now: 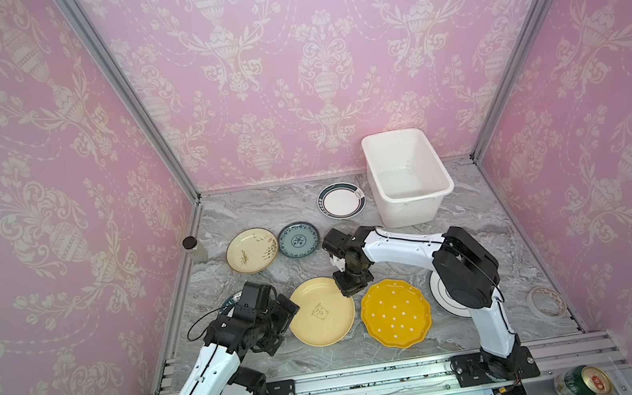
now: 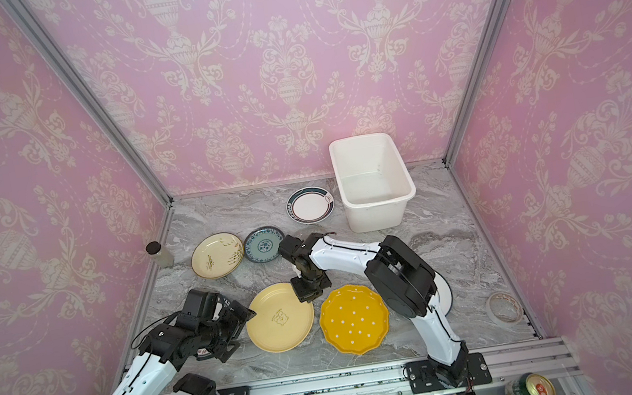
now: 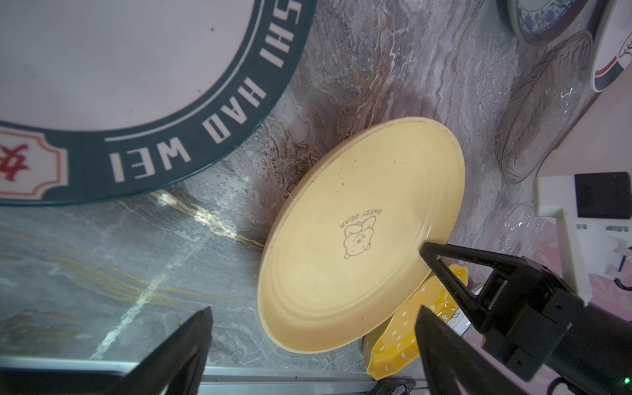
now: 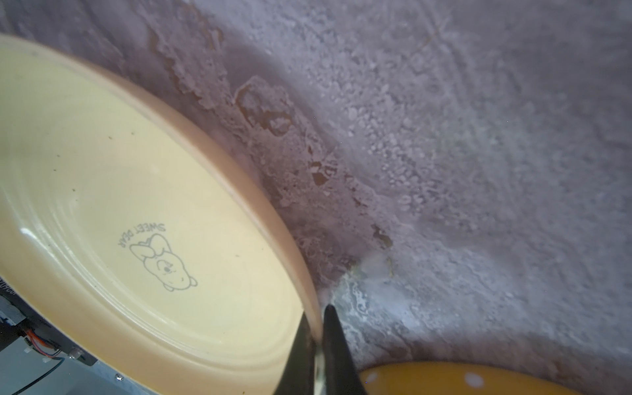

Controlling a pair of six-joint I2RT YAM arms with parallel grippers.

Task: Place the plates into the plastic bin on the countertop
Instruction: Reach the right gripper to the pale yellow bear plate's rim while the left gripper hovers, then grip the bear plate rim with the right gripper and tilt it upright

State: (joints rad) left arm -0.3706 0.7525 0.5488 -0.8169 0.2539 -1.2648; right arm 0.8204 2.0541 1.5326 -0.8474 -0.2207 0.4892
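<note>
Grey marble countertop point(image 1: 369, 350), one white plastic bin point(image 1: 408, 177) back right, seven plates point(image 1: 342, 201) countable on it (two half hidden under arms), pale yellow plate point(image 1: 321, 311) front centre, far rim clamped between fingers of the right gripper point(image 4: 316, 319), left gripper point(image 3: 314, 309) spread wide beside its left edge.

Pale yel. plate point(image 1: 321, 311), grey marble countertop point(image 1: 265, 209)

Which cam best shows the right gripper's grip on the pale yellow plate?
Right wrist view: the right gripper pinches the pale yellow plate at its rim, close up. Left wrist view shows it smaller, one finger visible. In both top views the gripper's body hides the fingertips.
</note>
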